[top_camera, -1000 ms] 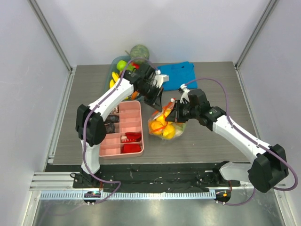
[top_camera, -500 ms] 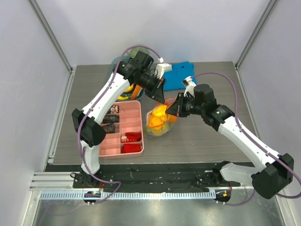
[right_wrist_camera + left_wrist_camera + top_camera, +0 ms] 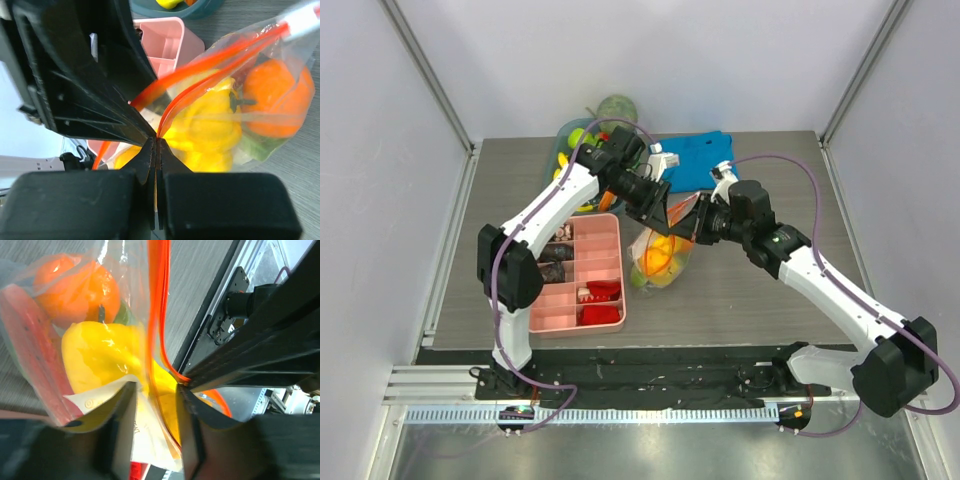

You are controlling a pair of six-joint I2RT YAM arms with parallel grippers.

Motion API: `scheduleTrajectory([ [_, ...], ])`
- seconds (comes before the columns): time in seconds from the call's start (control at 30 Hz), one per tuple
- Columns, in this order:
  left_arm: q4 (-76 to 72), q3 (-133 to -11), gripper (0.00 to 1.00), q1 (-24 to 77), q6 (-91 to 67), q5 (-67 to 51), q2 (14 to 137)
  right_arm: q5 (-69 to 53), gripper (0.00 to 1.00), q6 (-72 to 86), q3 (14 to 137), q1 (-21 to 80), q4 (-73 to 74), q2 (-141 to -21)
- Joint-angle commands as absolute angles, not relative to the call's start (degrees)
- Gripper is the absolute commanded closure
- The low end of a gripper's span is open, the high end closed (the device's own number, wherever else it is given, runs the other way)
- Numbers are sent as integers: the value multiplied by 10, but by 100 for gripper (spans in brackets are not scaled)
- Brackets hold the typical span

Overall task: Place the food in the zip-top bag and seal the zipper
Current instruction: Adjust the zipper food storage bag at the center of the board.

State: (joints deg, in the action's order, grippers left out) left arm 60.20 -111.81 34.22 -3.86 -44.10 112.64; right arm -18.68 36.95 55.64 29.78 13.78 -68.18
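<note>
Holding the zip-top bag [image 3: 660, 260] up just right of the pink tray [image 3: 600, 245], lower edge close beside the tray's right wall; impossible to tell whether resting on the table [image 3: 770, 300]. Pinching the zipper [image 3: 159, 290] with the right gripper [image 3: 156, 142], fingers pressed flat together partway along the strip. Straddling the same strip with the left gripper [image 3: 156, 387], fingers spread, film and strip loose between them. Inside the bag, right of the tray: yellow food [image 3: 210, 125], an orange [image 3: 75, 287], a watermelon slice [image 3: 25, 340]. Farther right of the tray, bare grey tabletop out to its edge; behind and right of the tray, a blue cloth [image 3: 698, 158] by the back edge.
</note>
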Motion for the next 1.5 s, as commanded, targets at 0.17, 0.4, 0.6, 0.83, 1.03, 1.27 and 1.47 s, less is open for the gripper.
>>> scheduleTrajectory([
  [0.17, 534, -1081, 45, 346, -89, -508, 1076, -154, 99, 385, 559, 299, 67, -698],
  [0.4, 540, -1103, 70, 337, -82, -500, 1081, -162, 99, 360, 564, 298, 75, -690],
  [0.6, 632, -1186, 100, 328, 15, -478, 1125, -201, 58, 265, 584, 294, 109, -673],
  [0.83, 760, -1324, 100, 289, 145, -503, 1218, -269, 13, 32, 643, 245, 244, -672],
  [1.03, 803, -1370, 99, 272, 230, -483, 1259, -297, 8, -149, 645, 183, 312, -621],
  [1.27, 775, -1331, 93, 272, 273, -507, 1241, -322, 12, -379, 538, 147, 259, -577],
  [1.47, 756, -1308, 92, 272, 298, -523, 1232, -369, 17, -381, 569, 108, 194, -663],
])
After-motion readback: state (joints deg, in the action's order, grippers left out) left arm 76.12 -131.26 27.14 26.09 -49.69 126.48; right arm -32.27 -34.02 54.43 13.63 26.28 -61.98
